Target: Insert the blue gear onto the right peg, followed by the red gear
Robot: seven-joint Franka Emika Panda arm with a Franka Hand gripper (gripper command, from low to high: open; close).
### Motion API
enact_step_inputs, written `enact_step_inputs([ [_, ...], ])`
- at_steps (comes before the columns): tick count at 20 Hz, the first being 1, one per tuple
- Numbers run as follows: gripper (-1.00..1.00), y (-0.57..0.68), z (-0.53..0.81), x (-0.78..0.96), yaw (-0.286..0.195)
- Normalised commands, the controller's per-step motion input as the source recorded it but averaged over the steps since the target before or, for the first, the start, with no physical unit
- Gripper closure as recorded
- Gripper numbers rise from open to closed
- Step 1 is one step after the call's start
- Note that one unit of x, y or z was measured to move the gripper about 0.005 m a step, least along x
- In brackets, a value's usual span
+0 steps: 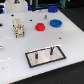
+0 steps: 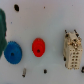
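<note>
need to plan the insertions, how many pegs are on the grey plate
2: both pegs stand upright near the middle of the grey plate, one peg toward the exterior view's left, the other toward its right. None seems hidden.

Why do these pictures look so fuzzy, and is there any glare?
Exterior view: coarse and blurry; the white table is bright and washed out, and the pegs are thin dark smudges. Wrist view: soft focus; the blue gear and red gear have smeared edges.

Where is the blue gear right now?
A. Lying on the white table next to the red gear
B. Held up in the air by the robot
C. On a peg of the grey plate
A: the blue gear lies flat on the white table beside the red gear, while both pegs on the grey plate are bare.
</note>
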Motion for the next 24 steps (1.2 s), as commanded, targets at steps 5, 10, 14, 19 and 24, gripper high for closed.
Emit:
enact_step_inputs([
  [5,-1.0,0.46,-0.12,-0.62,0.0],
  [10,-1.0,0.47,-0.18,-0.64,0.0],
  [14,-1.0,0.48,-0.26,-0.63,0.0],
  [19,-1.0,0.48,-0.33,-0.56,0.0],
  [24,-1.0,0.42,-0.42,-0.49,0.0],
])
